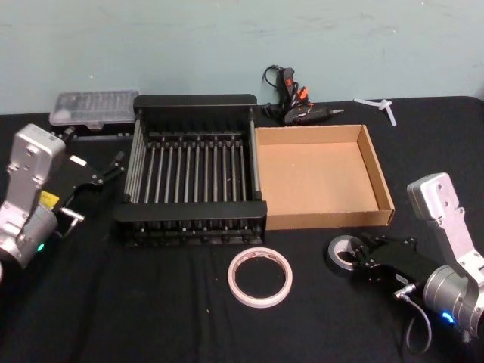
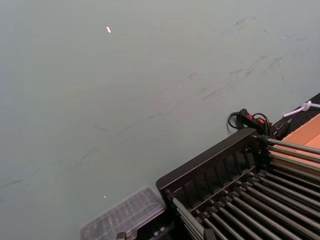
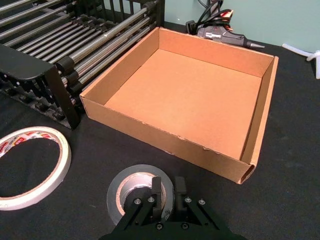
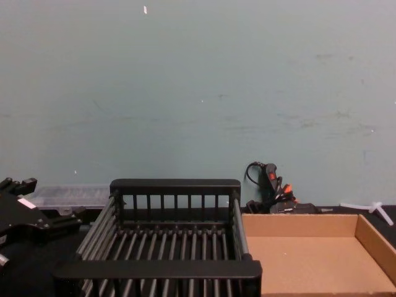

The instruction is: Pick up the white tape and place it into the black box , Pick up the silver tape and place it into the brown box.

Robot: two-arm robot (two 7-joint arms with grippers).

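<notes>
The silver tape [image 1: 342, 254] lies flat on the black tablecloth, just in front of the brown box [image 1: 325, 220]. My right gripper [image 3: 168, 192] is shut on the near wall of the silver tape [image 3: 129, 192], one finger in its hole and one outside. The white tape [image 1: 260, 277] lies flat to the left of it, in front of the black box [image 1: 195, 100]. In the right wrist view the white tape [image 3: 31, 167] lies to the left and the brown box [image 3: 150, 131] ahead. Both boxes hold nothing. My left gripper [image 1: 113, 168] hangs open to the left of the black box.
A black glue gun [image 1: 293, 101] with its cable lies behind the boxes by the wall. A clear plastic case [image 1: 92, 110] sits at the back left. A small white plastic piece [image 1: 383, 106] lies at the back right.
</notes>
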